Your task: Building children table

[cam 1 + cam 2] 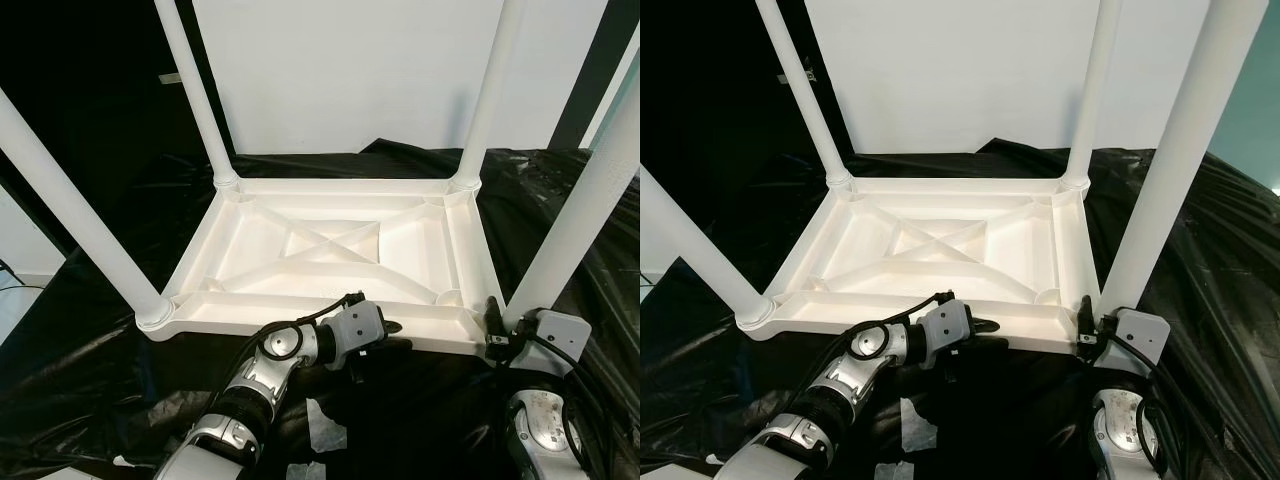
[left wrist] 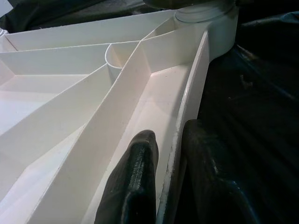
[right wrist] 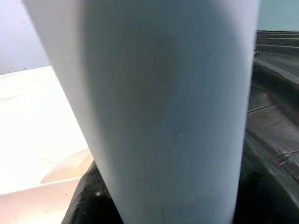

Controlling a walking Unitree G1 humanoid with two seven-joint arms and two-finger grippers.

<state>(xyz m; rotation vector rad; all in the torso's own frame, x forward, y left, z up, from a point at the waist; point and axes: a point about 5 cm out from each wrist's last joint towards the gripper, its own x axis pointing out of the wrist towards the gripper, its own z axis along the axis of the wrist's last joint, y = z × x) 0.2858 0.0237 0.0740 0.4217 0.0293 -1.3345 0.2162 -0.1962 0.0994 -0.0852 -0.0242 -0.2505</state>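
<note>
Nearest, on crumpled black sheeting point(image 1: 100, 400), the left gripper point(image 1: 392, 335) pinches the near rim of the upturned white table point(image 1: 330, 255), one finger either side. The right gripper point(image 1: 497, 330) clasps the near-right leg point(image 1: 580, 215). Beyond stands a white wall point(image 1: 350, 70).

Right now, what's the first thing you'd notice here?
A white table lies upside down on black sheeting, its four legs sticking up at the corners. The left gripper pinches the table's near rim, and the right gripper holds the near right leg.
</note>
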